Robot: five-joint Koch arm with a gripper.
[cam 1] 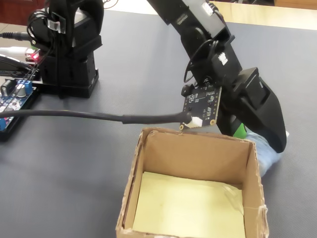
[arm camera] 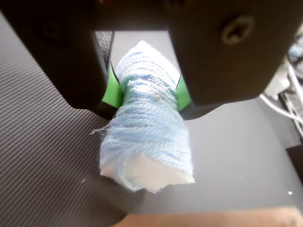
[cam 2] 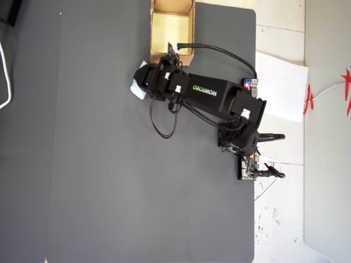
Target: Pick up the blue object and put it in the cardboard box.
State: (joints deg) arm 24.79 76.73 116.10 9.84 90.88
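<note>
Jaws: I see the gripper (arm camera: 147, 92) clamped on the blue object (arm camera: 147, 137), its green-lined fingers (arm camera: 112, 87) pressing into the pad's waist from both sides.
Blue object: in my wrist view it sticks out below the jaws, pale blue yarn-like ribbing with a frayed white end, and it looks to be off the dark desk (arm camera: 42, 156).
Position: from the fixed view the blue object (cam 1: 265, 153) sits just beyond the far right corner of the cardboard box (cam 1: 148, 163), outside its wall, under the black gripper (cam 1: 257, 136).
Cardboard box: open, pale yellow floor; I see nothing inside it.
Overhead: the blue object (cam 2: 137, 87) shows at the arm's tip, just below and left of the cardboard box (cam 2: 154, 33) in that view.
</note>
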